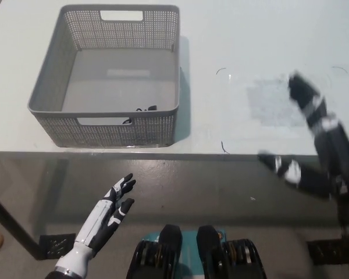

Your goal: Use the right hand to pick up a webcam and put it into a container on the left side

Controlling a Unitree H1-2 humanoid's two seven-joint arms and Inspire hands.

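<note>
My right hand (314, 148) is moving back across the table's (262, 52) near right edge, fingers apart and still over the table, holding nothing; blurred, so I read it as moving clear of the work area. A bit of black at the near wall inside the basket (163, 35) is prob. the webcam (145, 109), so drop looks done. Left hand (107, 212) idles low, fingers apart, out of the way.

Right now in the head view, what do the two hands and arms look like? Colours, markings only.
The left hand is white along its back and forearm, with black fingers carrying white segments and a black palm area. The right hand and its arm are black, with white patches on the fingers and a pale band where hand meets forearm. It is motion-blurred, so finer markings cannot be told. No loose cables show on either.
</note>
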